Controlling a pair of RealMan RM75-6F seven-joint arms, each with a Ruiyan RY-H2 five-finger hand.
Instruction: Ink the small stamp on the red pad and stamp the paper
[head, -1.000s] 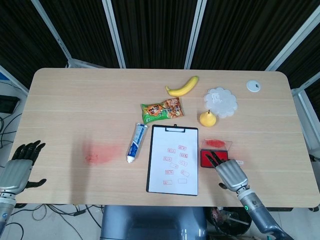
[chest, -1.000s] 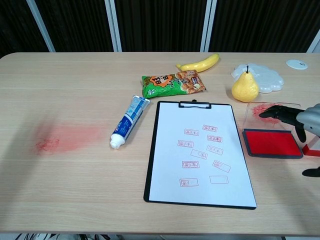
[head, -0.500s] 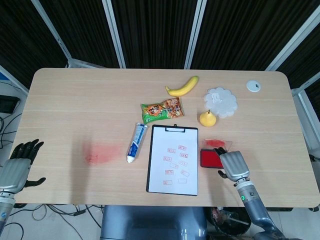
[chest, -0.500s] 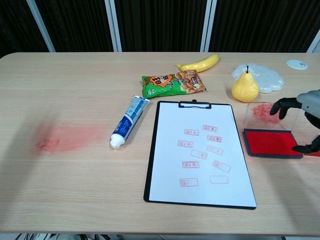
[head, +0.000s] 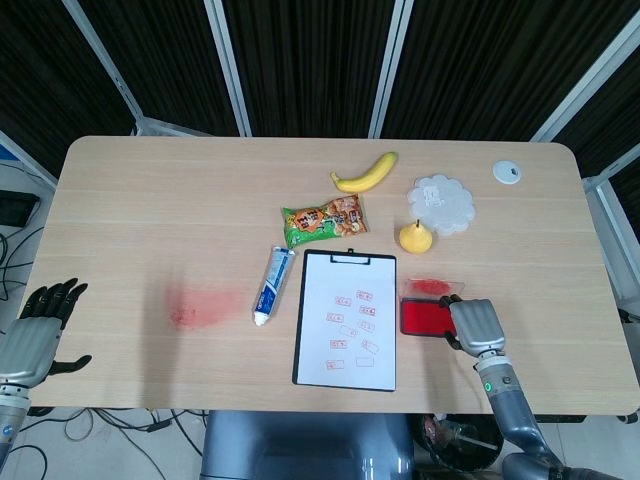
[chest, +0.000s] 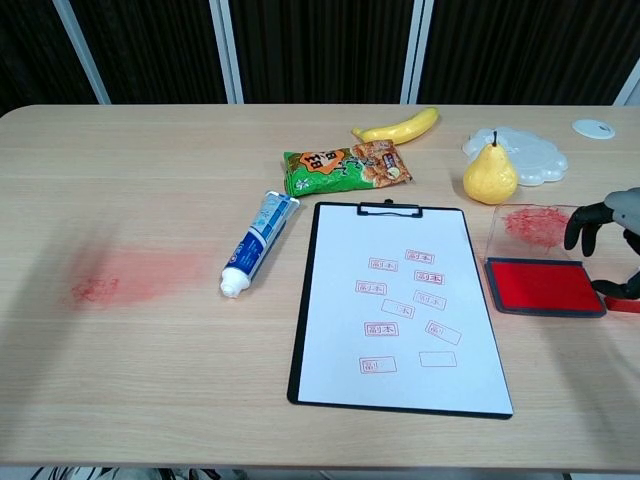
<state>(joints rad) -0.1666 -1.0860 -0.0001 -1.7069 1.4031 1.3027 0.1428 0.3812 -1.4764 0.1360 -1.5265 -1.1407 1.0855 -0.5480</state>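
The white paper (chest: 400, 320) on its black clipboard (head: 300, 330) lies front centre, bearing several red stamp marks. Just right of it sits the open red ink pad (chest: 540, 285) (head: 420, 317) with its ink-smeared clear lid (chest: 535, 228) standing behind. My right hand (chest: 610, 235) (head: 476, 322) hovers at the pad's right edge, fingers curved down and apart. A sliver of the small red stamp (chest: 625, 303) shows on the table under its thumb; the rest is cut off by the frame edge. My left hand (head: 35, 335) hangs open off the table's front left corner.
A toothpaste tube (chest: 258, 245) lies left of the clipboard and a snack bag (chest: 345, 168) behind it. Banana (chest: 397, 127), pear (chest: 489, 174), a white scalloped dish (chest: 525, 150) and a small white disc (chest: 594, 128) sit at the back right. A red ink smear (chest: 120, 275) marks the table's left.
My right hand has slid rightward off the red pad to its right edge, uncovering the pad and lid. The left hand has stayed put.
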